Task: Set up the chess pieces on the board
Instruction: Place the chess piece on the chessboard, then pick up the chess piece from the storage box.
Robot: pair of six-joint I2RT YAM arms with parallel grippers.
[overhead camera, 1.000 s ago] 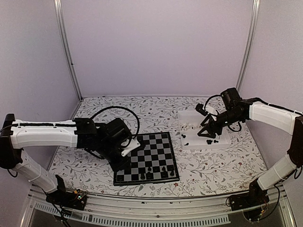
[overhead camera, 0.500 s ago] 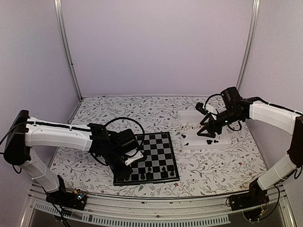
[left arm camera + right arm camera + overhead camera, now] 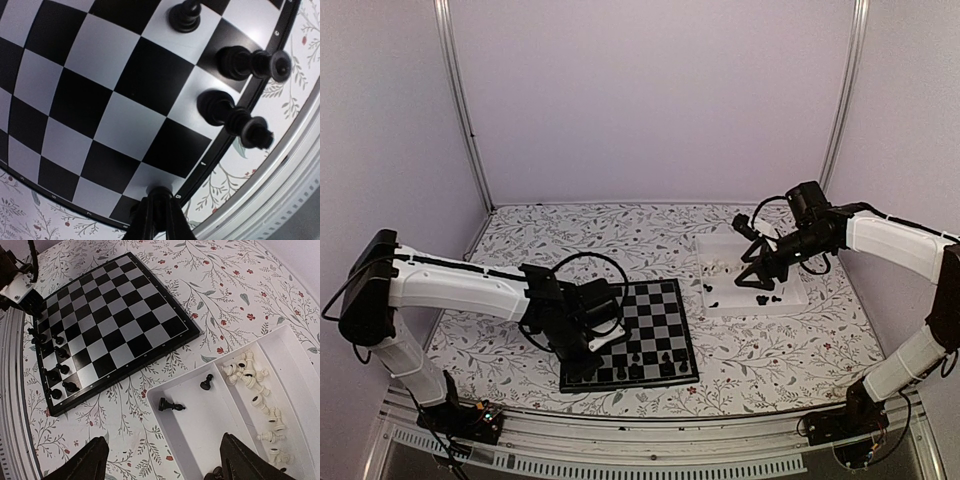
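Since the earlier frame, the left arm [image 3: 460, 285] has reached lower. This has brought the left jaws to the near-left corner of the flat black-and-grey checked chessboard [image 3: 655, 305]. The right arm [image 3: 890, 240] has kept its station over the white rectangular shallow tray [image 3: 798, 298].

The left jaws are clenched on a small black chess piece [image 3: 160, 191], held low over the square next to the corner one. We cannot tell whether its base touches the board. The right jaws stand wide apart, grasping nothing, above the tray. There, loose white chess pieces [image 3: 250, 375] and a few loose black chess pieces [image 3: 170, 404] lie.

We judge the step in hand to be seating the held piece, and advise as follows:
- Centre the base inside the light square next to the corner one, clear of the black border.
- Lower vertically until the base rests flat, and release only then.
- Part the jaws no wider than needed, because the standing black pieces [image 3: 235, 115] are near, along the same edge of the board.
- Withdraw straight up, because a sideways exit risks toppling them.

Most squares are bare and many pieces remain in the tray, so we judge the task to be at an early stage.

The board and tray sit close together on a white floral-print surface [image 3: 770, 350]. The enclosure has plain pale lilac walls [image 3: 650, 100] and slim metal corner posts [image 3: 460, 100].
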